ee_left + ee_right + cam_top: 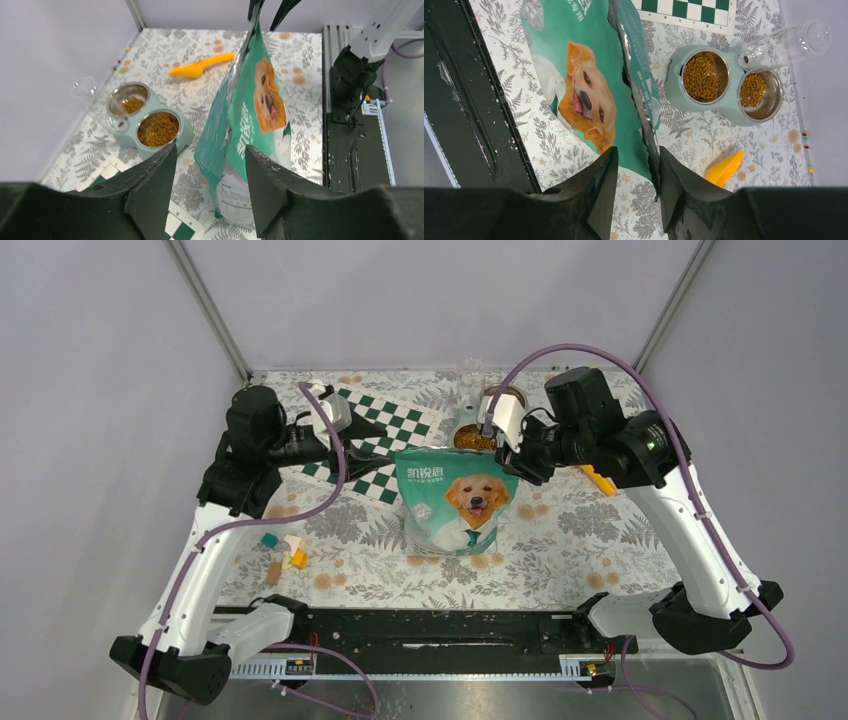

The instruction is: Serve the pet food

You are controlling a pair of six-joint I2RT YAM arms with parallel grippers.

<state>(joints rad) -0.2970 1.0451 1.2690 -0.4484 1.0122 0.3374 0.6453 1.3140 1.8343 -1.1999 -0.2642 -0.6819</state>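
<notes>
The pet food is brown kibble (158, 129) filling the nearer steel bowl, with a smaller heap (132, 105) in the bowl behind it. The right wrist view shows both portions (700, 76). A teal bag with a dog picture (460, 502) stands upright mid-table. My left gripper (210, 148) is open at the bag's left top corner, and the bag (250, 115) stands beyond its fingertips, ungripped. My right gripper (638, 152) is open at the right top corner. The bag's dark top edge (644, 125) runs into its gap, close to the right finger.
The mint double-bowl stand (724, 107) sits behind the bag, with a clear plastic bottle (786, 45) standing beside it. An orange scoop (724, 169) lies on the cloth to the right. A green checkerboard (395, 425) and small blocks (285, 555) are on the left.
</notes>
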